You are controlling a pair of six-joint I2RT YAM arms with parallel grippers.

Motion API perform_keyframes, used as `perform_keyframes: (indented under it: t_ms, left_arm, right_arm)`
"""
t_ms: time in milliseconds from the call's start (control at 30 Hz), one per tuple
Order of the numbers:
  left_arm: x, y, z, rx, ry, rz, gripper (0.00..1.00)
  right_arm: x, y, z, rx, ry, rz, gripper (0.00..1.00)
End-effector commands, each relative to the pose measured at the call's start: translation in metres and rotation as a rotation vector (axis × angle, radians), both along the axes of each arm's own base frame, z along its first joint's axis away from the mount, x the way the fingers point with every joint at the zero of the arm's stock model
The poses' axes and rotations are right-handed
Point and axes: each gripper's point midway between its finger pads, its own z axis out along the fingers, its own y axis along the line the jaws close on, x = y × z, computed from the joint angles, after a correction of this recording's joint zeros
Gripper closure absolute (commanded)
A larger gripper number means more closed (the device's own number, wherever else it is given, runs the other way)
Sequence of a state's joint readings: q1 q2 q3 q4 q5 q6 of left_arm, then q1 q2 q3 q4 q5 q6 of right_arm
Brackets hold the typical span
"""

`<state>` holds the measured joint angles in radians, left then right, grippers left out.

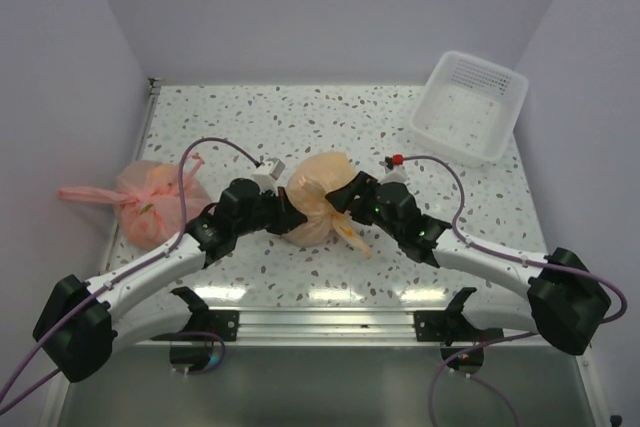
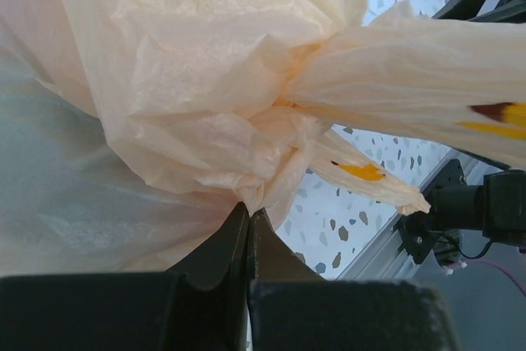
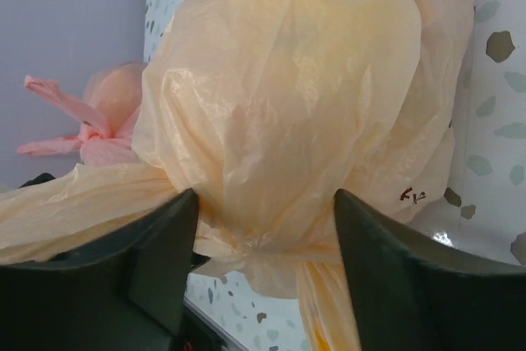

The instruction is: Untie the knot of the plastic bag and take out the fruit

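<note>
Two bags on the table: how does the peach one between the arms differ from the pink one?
The plastic bag is pale peach-orange; the pink bag is salmon pink. The plastic bag lies in the middle, between the left gripper and right gripper; the pink bag sits alone, far left. Both are tied shut.

Thin, crinkly, translucent peach-orange plastic bag (image 3: 304, 96), bulging, mid-frame; lower part between 2 spread black fingers (image 3: 140, 277) of right gripper (image 3: 265, 199). Pink tied bag (image 3: 107, 113) beyond, left. White speckled tabletop (image 3: 493, 80) beneath.
</note>
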<state>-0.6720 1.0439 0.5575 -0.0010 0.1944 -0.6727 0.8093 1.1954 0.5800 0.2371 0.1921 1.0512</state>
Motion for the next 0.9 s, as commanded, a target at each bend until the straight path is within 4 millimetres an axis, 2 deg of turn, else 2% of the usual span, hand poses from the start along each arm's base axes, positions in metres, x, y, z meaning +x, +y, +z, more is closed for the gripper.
perform_keyframes:
  t_ms: [0, 67, 100, 167, 200, 233, 267, 333, 367, 400, 433, 467, 533, 567, 633, 733, 767, 800, 867]
  left_arm:
    - [-0.001, -0.009, 0.018, -0.07, -0.042, -0.023, 1.0]
    - [-0.002, -0.008, 0.02, -0.067, -0.045, -0.018, 1.0]
    - [0.0, -0.004, 0.017, -0.05, -0.045, -0.003, 1.0]
    - [0.004, 0.002, 0.02, -0.03, -0.063, 0.032, 1.0]
    - [0.003, 0.009, 0.014, 0.012, -0.053, 0.044, 1.0]
    - [0.005, 0.013, 0.013, 0.035, -0.06, 0.06, 1.0]
    - [0.014, 0.022, 0.019, 0.064, -0.088, 0.116, 1.0]
    - [0.02, 0.039, 0.013, 0.148, -0.09, 0.162, 1.0]
    - [0.031, 0.052, 0.016, 0.174, -0.094, 0.213, 1.0]
    - [0.034, 0.068, 0.007, 0.231, -0.065, 0.242, 1.0]
    - [0.041, 0.079, 0.004, 0.247, -0.039, 0.267, 1.0]
    - [0.054, 0.101, -0.004, 0.252, 0.017, 0.322, 1.0]
    - [0.066, 0.122, -0.011, 0.264, 0.049, 0.363, 1.0]
    - [0.076, 0.135, -0.013, 0.266, 0.066, 0.405, 1.0]
    - [0.086, 0.136, -0.008, 0.268, 0.055, 0.408, 1.0]
    - [0.096, 0.117, 0.013, 0.191, 0.02, 0.337, 1.0]
    - [0.094, 0.109, 0.024, 0.154, -0.006, 0.308, 0.94]
    - [0.092, 0.101, 0.033, 0.115, -0.024, 0.28, 0.73]
    - [0.082, 0.092, 0.054, 0.088, -0.078, 0.257, 0.54]
  right_arm:
    - [0.007, 0.005, 0.01, 0.076, -0.037, -0.034, 0.44]
    - [0.005, 0.002, 0.005, 0.067, -0.035, -0.038, 0.62]
    - [0.005, -0.003, 0.01, 0.069, -0.052, -0.057, 0.79]
    - [0.002, -0.013, 0.007, 0.03, -0.05, -0.071, 0.97]
    - [0.004, -0.023, 0.017, 0.025, -0.08, -0.108, 1.0]
    - [0.002, -0.034, 0.013, -0.025, -0.074, -0.131, 1.0]
    - [0.003, -0.043, 0.018, -0.064, -0.097, -0.146, 1.0]
    - [0.004, -0.077, 0.025, -0.15, -0.105, -0.233, 1.0]
    - [0.005, -0.088, 0.032, -0.177, -0.105, -0.265, 1.0]
    - [0.004, -0.101, 0.035, -0.199, -0.094, -0.305, 1.0]
    - [-0.001, -0.123, 0.028, -0.255, -0.049, -0.351, 1.0]
    - [0.0, -0.133, 0.036, -0.254, -0.044, -0.392, 1.0]
    - [-0.004, -0.15, 0.036, -0.268, -0.019, -0.429, 1.0]
    - [-0.006, -0.147, 0.034, -0.258, -0.007, -0.404, 1.0]
    - [-0.007, -0.139, 0.034, -0.238, 0.004, -0.367, 1.0]
    - [-0.006, -0.115, 0.035, -0.193, 0.017, -0.268, 1.0]
    - [-0.004, -0.107, 0.033, -0.2, 0.027, -0.24, 1.0]
    - [-0.006, -0.097, 0.033, -0.182, 0.039, -0.191, 1.0]
    - [-0.003, -0.086, 0.039, -0.161, 0.027, -0.151, 1.0]
